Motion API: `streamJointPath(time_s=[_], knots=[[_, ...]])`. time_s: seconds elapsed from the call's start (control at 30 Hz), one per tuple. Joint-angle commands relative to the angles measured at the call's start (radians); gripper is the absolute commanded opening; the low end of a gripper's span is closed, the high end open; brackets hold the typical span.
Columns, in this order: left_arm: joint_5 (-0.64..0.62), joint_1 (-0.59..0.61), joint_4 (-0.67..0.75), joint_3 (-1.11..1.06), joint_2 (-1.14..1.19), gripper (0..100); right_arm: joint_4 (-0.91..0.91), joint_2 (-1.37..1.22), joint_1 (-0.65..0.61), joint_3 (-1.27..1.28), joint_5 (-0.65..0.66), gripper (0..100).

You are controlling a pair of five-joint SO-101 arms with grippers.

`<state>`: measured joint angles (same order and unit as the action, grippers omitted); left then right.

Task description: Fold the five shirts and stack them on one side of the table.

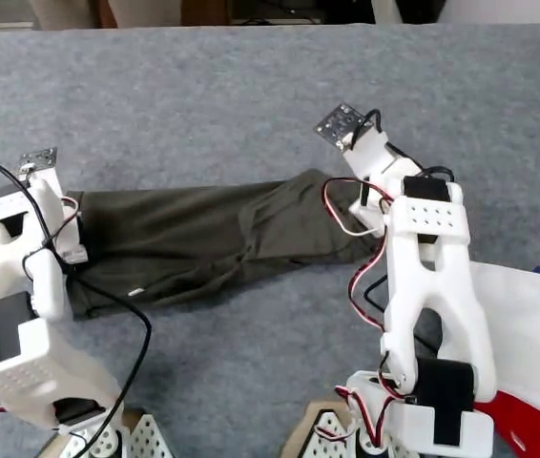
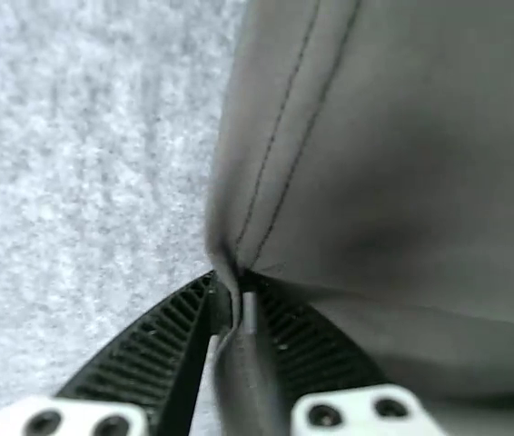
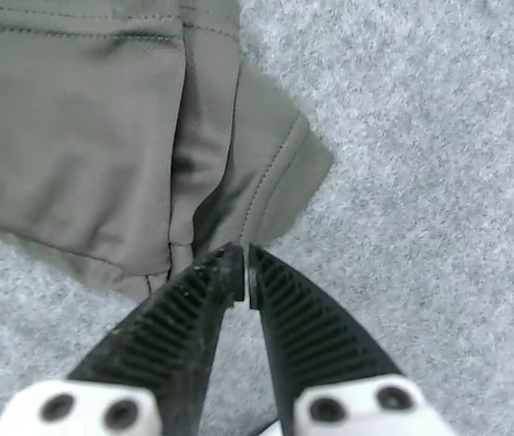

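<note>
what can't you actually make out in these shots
- High view: the white cloth and red cloth are cut off by the frame's edge and partly covered by the right arm; folded or not, unclear.
- High view: one end of the olive shirt lies under the left arm.
- Right wrist view: the right gripper has its fingers together at the shirt's hem; whether cloth is pinched, unclear.
- Left wrist view: the shirt runs off the frame.
</note>
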<state>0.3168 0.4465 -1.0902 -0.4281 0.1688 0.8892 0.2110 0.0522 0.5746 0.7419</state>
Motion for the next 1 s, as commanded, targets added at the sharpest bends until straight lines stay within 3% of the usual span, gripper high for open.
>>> streamJointPath(time_s=[0.0,0.23,0.47,0.7,0.97], knots=[[0.018,0.028,-0.037,0.048,-0.005,24,-0.020,0.045,-0.007,0.002,-0.011,2.3],[0.098,0.060,-0.037,0.117,0.005,23,-0.054,0.045,-0.007,0.033,-0.012,2.3],[0.072,0.000,0.012,0.084,0.073,23,-0.054,0.045,-0.007,0.033,-0.012,2.3],[0.031,-0.043,-0.020,0.153,0.157,3,-0.054,0.045,-0.007,0.033,-0.012,2.3],[-0.009,-0.034,-0.126,0.302,0.275,2,-0.058,0.045,-0.007,0.031,-0.012,2.3]])
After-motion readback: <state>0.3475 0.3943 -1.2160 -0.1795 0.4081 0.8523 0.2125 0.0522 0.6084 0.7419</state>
